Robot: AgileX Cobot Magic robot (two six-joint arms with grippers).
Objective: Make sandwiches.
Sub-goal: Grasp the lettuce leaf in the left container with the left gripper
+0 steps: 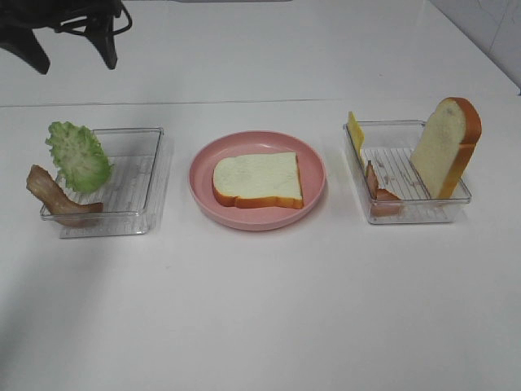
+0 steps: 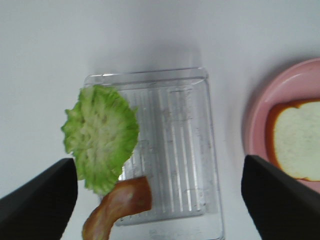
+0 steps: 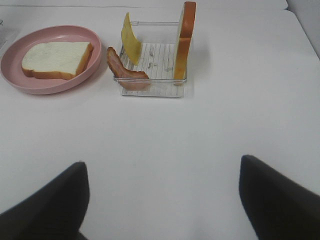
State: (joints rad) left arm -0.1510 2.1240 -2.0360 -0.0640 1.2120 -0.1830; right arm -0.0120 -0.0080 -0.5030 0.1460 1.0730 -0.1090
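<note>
White table (image 1: 260,309) fills every view, with a pale wall behind its far edge. In the middle of the table stands a round pink plate (image 1: 256,140), and one bread slice (image 1: 259,177) lies flat on it, white face up, with its orange-brown crust all around. Nothing lies on top of this slice.

Toward the left edge of the table stands a clear left tray (image 1: 134,163). A frilly green lettuce leaf (image 1: 79,156) leans on the tray wall that faces the left edge. A brown bacon strip (image 1: 53,195) hangs over the tray's near corner on that side, just beside the leaf.

Toward the right edge stands a clear right tray (image 1: 399,175). A second bread slice (image 1: 444,147) stands upright in it and leans on the wall nearest the right edge. A yellow cheese square (image 1: 356,132) leans in the far corner on the plate's side. A reddish meat strip (image 1: 378,191) rests in the near corner on the same side.

The left gripper (image 2: 159,165) is spread wide and holds nothing; its dark fingers (image 2: 45,197) frame the left tray from above without touching it. The left arm (image 1: 81,24) shows dark over the far left corner. The right gripper (image 3: 162,164) is also spread wide and empty, over bare table well apart from the right tray.
</note>
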